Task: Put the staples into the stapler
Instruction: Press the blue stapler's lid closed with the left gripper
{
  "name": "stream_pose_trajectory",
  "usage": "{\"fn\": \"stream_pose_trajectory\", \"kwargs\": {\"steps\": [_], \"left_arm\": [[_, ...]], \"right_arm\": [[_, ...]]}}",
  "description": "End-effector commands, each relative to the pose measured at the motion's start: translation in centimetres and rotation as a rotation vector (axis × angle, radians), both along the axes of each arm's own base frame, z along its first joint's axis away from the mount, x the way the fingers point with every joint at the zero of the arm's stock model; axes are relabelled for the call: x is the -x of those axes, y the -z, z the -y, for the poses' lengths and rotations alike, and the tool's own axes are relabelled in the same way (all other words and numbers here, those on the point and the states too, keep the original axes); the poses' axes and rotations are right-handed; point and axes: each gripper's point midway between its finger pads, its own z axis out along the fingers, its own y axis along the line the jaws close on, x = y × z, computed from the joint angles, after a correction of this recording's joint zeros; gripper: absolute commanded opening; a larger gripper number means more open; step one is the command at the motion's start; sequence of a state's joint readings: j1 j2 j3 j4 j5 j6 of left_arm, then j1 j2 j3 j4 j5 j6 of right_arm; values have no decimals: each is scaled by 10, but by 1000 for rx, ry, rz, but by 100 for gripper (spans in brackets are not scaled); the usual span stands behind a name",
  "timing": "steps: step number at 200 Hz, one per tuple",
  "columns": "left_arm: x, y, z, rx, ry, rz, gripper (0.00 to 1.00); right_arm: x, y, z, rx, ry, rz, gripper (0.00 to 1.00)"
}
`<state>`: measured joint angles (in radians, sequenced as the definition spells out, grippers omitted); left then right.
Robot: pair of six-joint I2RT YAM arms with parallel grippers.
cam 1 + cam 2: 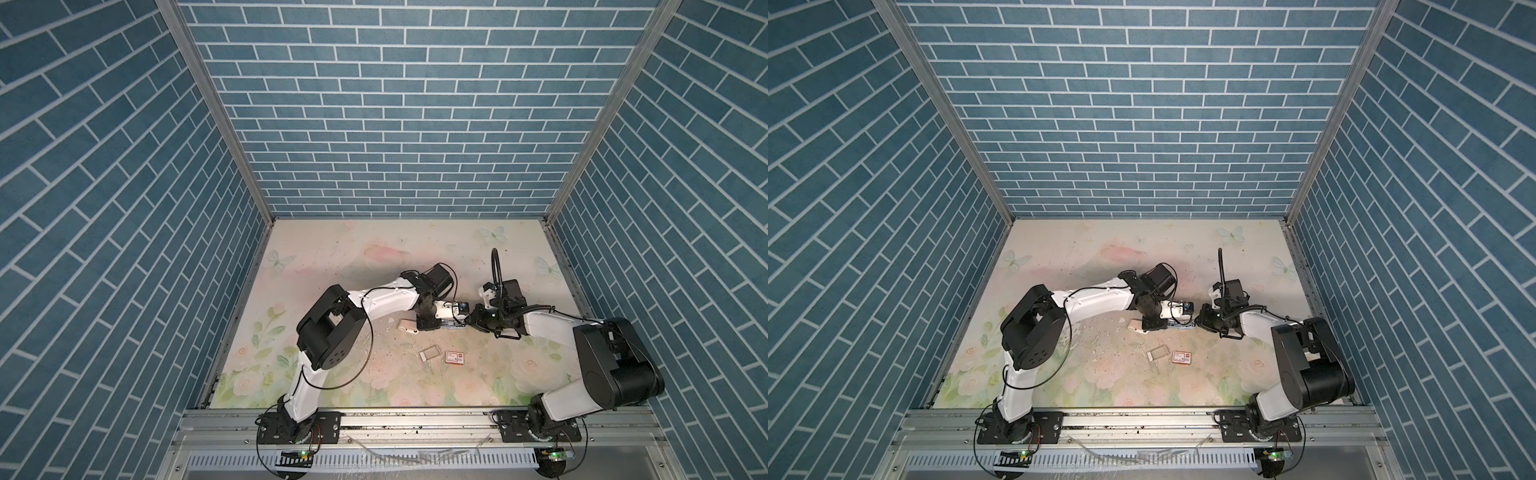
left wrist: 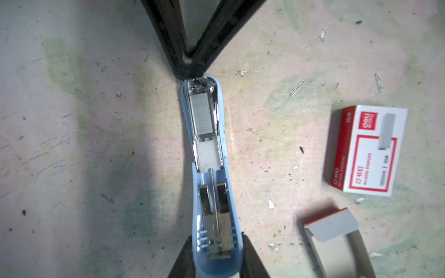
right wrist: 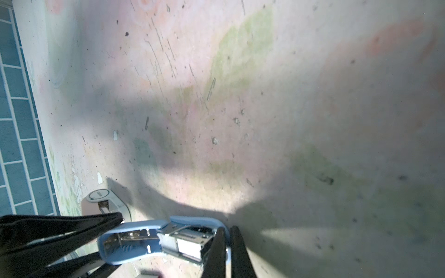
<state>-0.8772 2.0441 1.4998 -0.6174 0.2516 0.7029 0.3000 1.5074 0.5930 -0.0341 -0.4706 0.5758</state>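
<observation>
Mid-table in both top views, the blue stapler (image 1: 454,327) (image 1: 1180,326) lies left-to-right between the arms on the scuffed floral mat (image 1: 374,257) (blue brick-pattern walls (image 1: 399,104) around). Left wrist: it is hinged flat, staples (image 2: 201,115) in its channel. The left gripper (image 2: 216,260) clamps its lid end; the right gripper (image 2: 190,65), tips pressed together, sits at its nose, perhaps touching. Right wrist: blurrier, those tips meet at the nose.

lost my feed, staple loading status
left fingers shut on blue stapler's rear. right fingers shut at its nose. staple strip lies inside, top open. nothing blocking.
</observation>
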Motion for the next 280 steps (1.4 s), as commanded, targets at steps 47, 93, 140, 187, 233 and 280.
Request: {"fn": "stream_pose_trajectory", "kwargs": {"steps": [47,93,140,187,233,280], "left_arm": [[-1,-8,7,18,-13,-9,23],[-2,-8,9,15,-14,-14,22],[-4,-8,12,8,-13,-18,20],[-3,-5,14,-4,-3,-28,19],[-1,-5,18,4,-2,-39,19],[-2,-12,27,20,-2,-44,20]], "right_arm": [[17,11,5,12,-11,-43,5],[21,16,5,13,-15,-53,1],[22,17,4,7,-23,-62,0],[22,17,4,8,-26,-60,0],[22,15,2,0,-33,-55,0],[22,15,1,-8,-34,-53,0]]}}
